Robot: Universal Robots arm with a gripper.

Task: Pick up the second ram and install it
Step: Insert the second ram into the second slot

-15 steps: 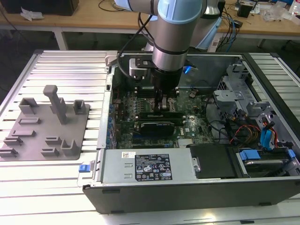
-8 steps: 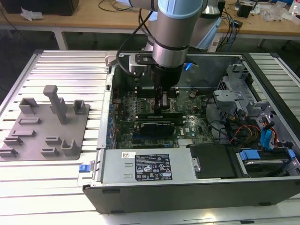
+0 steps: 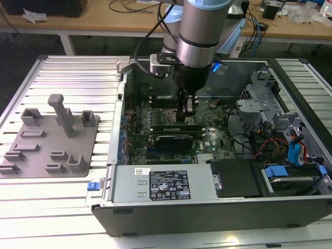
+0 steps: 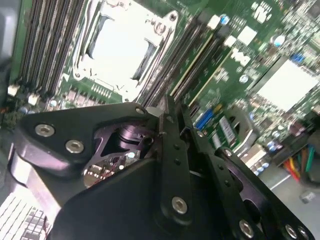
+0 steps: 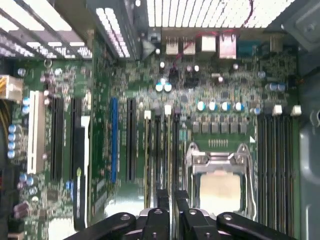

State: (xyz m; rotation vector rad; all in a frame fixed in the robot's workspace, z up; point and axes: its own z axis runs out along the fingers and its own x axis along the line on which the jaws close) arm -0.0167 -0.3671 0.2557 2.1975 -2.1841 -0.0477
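My gripper [image 3: 185,115] reaches down into the open computer case [image 3: 155,218], onto the memory slots beside the processor socket [image 5: 218,187]. In both wrist views its two black fingers [image 5: 162,200] stand almost together, with only a thin gap. The second ram [image 4: 195,57], a slim green stick seen edge-on, stands in a black slot and runs straight in under the fingertips [image 4: 170,117], so the gripper [image 4: 177,112] looks shut on its top edge. Another thin stick edge [image 4: 212,72] lies one slot over. The gripper [image 5: 171,197] hides the stick's near end.
A black card with white lettering [image 3: 176,140] lies just in front of the slots. A grey fixture [image 3: 52,137] with upright holders sits at the exterior view's left. Drive cage [image 3: 264,104], cables [image 3: 290,148] and the power supply [image 3: 163,184] crowd the case's right and front.
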